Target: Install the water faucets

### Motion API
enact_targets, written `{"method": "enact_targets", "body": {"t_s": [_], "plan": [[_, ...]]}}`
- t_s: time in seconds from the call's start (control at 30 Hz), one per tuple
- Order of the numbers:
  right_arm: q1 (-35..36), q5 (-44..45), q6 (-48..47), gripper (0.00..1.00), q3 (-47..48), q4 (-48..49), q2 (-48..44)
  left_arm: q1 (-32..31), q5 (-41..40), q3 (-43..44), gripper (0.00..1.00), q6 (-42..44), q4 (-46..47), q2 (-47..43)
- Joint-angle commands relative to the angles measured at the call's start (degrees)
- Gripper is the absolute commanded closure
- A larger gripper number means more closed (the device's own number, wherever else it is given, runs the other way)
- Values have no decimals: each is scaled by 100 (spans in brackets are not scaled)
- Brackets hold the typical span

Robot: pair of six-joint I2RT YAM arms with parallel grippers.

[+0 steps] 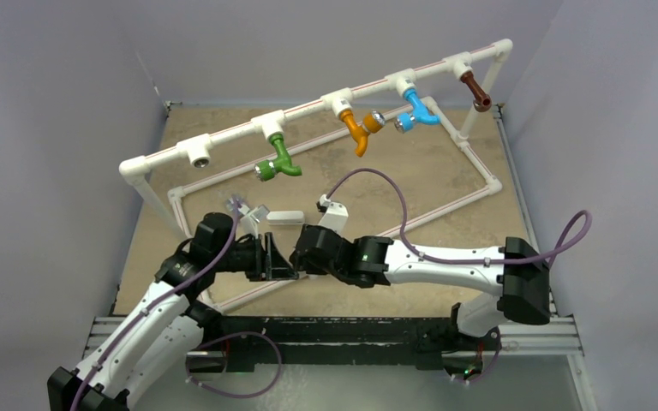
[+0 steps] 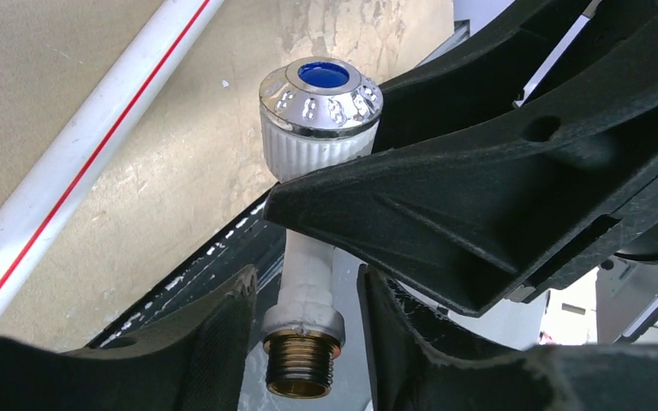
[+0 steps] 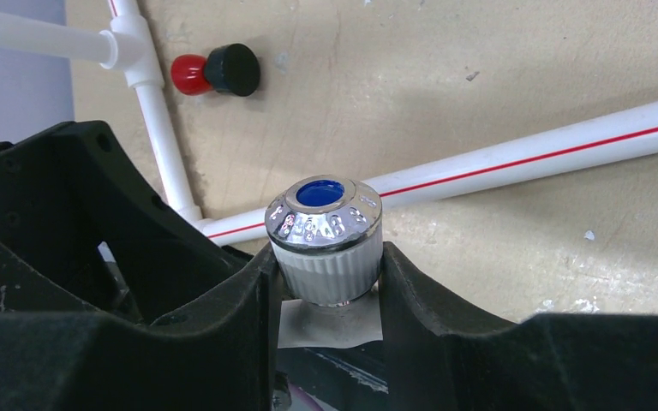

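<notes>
1. Surface: tan, mottled board point(image 1: 411, 171) with scuffs and white flecks. Pale grey walls point(image 1: 51, 128) close it in on three sides.
2. White pipe frame point(image 1: 308, 107), red-striped, stands on the board. Green faucet point(image 1: 277, 163), orange faucet point(image 1: 356, 128), blue faucet point(image 1: 415, 113) and brown faucet point(image 1: 476, 92) hang from its top rail.
3. White faucet point(image 3: 326, 240) is above the board's near part, between the arms.
4. Right gripper point(image 3: 326, 257) pinches its ribbed knob.
5. Left gripper point(image 2: 307, 287): fingers spread, flanking the neck above the brass thread, with a slim gap showing.

the right gripper point(image 3: 326, 278) hides the white faucet point(image 3: 326, 231) below its cap (its middle too, from the left wrist).
</notes>
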Motion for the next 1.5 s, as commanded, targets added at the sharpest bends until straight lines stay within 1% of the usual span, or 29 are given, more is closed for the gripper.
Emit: {"method": "enact_targets", "body": {"t_s": [0.0, 0.13, 0.2, 0.23, 0.27, 0.3, 0.43, 0.47, 0.6, 0.73, 0.87, 0.9, 0.93, 1.07, 1.2, 1.27, 1.4, 1.47], "plan": [[62, 261, 160, 100, 283, -180, 3, -36, -46, 78, 57, -35, 31, 42], [78, 244, 172, 100, 293, -172, 22, -40, -42, 69, 62, -37, 33, 70], [80, 239, 166, 100, 293, -169, 22, -36, -32, 69, 68, -41, 40, 90], [80, 249, 170, 100, 300, -173, 29, -39, -32, 69, 78, -37, 38, 98], [80, 249, 172, 100, 301, -177, 31, -40, -22, 69, 95, -32, 47, 93], [77, 258, 174, 100, 301, -182, 31, -36, -23, 76, 100, -41, 48, 106], [80, 247, 223, 100, 265, -176, -13, -42, 120, 80, 100, -53, 115, 114], [80, 243, 251, 96, 240, -176, -44, -39, 156, 74, 100, -68, 146, 108], [80, 261, 374, 56, 28, -125, -301, -36, 328, 57, 100, -179, 297, 71], [80, 188, 416, 28, -292, -16, -826, -35, 532, -38, 100, -308, 599, -4], [80, 162, 267, 10, -606, 3, -1474, -39, 841, -269, 100, -553, 1144, -19], [80, 170, 128, 5, -687, 41, -1687, -37, 932, -328, 100, -631, 1316, -35], [80, 128, -76, 2, -777, 127, -1900, -35, 1000, -374, 100, -690, 1527, -43], [80, -310, -995, 2, -1178, 565, -2969, -37, 1288, -432, 100, -824, 2068, -3], [80, -617, -1440, 2, -1424, 657, -3844, -40, 1662, -455, 100, -1064, 2772, 34], [80, -755, -1650, 2, -1476, 642, -4194, -37, 1842, -470, 100, -1204, 3292, 17], [78, -1075, -2112, 2, -1355, 488, -4436, -35, 2101, -404, 100, -1383, 3831, -98], [80, -1380, -2386, 4, -1277, 566, -4406, -35, 2167, -351, 100, -1465, 4037, -162]]}}
